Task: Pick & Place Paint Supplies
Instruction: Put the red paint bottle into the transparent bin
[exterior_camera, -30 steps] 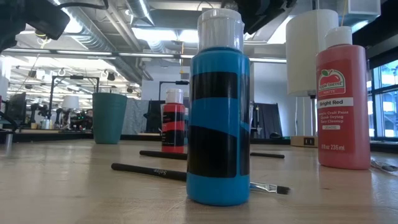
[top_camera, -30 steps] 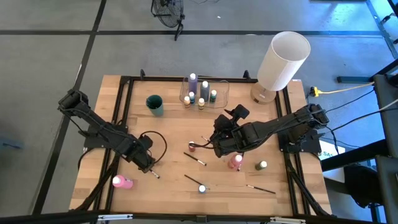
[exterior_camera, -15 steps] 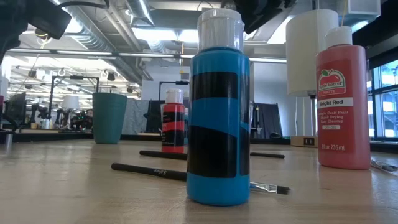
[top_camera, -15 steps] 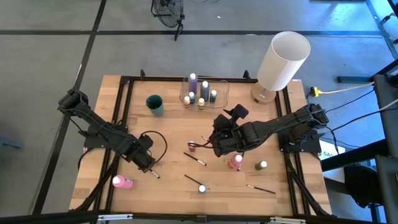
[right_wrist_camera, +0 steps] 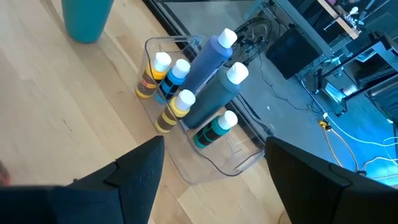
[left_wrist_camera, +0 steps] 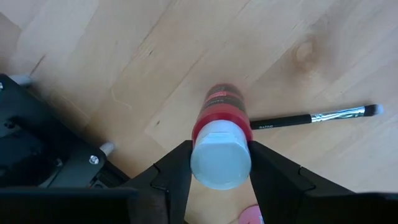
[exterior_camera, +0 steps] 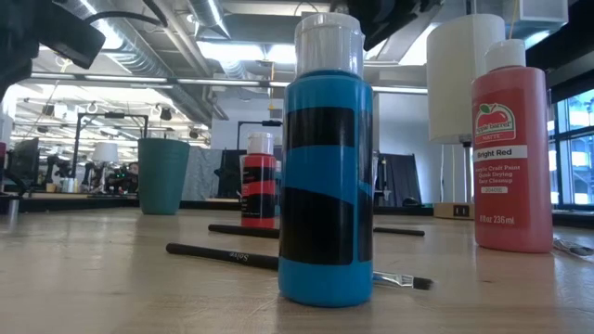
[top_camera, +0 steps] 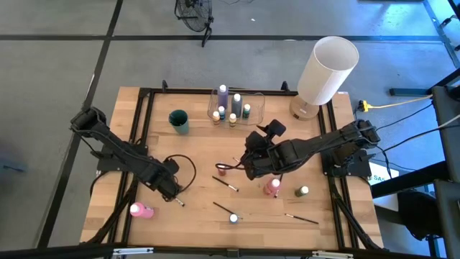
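While clear container (right_wrist_camera: 211,155) holds six upright bottles (right_wrist_camera: 214,53), left claw (left_wrist_camera: 219,168) grips red bottle (left_wrist_camera: 222,115) (right claw (right_wrist_camera: 208,180) agape).

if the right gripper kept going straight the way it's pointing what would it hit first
Most likely the clear container holding paint bottles; the open right gripper points straight at it, with only bare wood between. Depth is hard to judge.

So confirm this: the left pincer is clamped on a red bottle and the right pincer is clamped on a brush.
Half right. The left pincer does clamp the red bottle, but the right pincer is open and empty, per the right wrist view, facing the clear container of bottles.
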{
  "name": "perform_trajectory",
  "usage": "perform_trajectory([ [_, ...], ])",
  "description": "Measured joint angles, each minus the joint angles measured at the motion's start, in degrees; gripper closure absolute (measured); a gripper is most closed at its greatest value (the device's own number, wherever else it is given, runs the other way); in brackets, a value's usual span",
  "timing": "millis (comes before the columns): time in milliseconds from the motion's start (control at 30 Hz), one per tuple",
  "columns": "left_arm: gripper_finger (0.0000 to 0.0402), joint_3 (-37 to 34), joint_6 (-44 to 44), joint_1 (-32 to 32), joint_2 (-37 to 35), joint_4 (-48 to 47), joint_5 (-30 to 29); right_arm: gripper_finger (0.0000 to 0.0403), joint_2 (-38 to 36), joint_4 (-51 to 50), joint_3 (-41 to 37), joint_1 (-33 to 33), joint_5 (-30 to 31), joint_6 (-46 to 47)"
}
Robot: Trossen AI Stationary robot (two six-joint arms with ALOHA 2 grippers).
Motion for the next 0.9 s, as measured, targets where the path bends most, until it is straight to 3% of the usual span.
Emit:
perform_trajectory([
  [467,0.0278,0.0,0.6,0.0,0.0,-1.5,0.0,0.0119,0.0,1.7,0.0,-0.3,-0.2,-1.3],
  [900,0.0281,2.9,4.8,0.0,0.1,-8.7,-5.6,0.0119,0.0,2.7,0.0,-1.0,-0.1,-4.2],
])
